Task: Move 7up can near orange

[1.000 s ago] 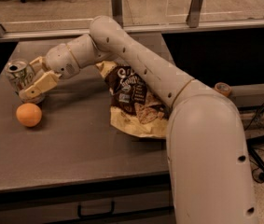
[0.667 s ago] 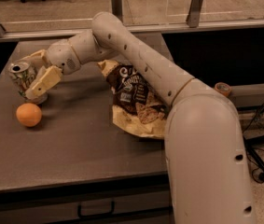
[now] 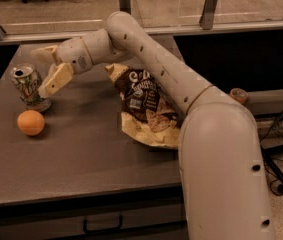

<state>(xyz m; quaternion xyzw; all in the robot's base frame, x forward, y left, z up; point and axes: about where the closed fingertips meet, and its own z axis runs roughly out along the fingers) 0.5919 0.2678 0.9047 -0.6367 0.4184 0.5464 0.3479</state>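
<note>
The 7up can (image 3: 30,88), silvery with green lettering, stands upright on the dark table (image 3: 81,154) at the far left. The orange (image 3: 31,122) lies just in front of it, a small gap apart. My gripper (image 3: 39,73) is open, just right of and slightly above the can. One tan finger (image 3: 56,79) slants down beside the can's right side, and the other (image 3: 43,54) points left behind it. The can is not held.
A brown-and-yellow chip bag (image 3: 143,106) lies crumpled in the table's middle, under my arm (image 3: 151,59). A glass-railed ledge (image 3: 181,26) runs behind the table. A small orange-rimmed object (image 3: 238,95) sits at the right, and cables lie on the floor there.
The gripper has drawn back up and to the right, off the can. The can has shifted slightly right and toward the orange and now stands free.
</note>
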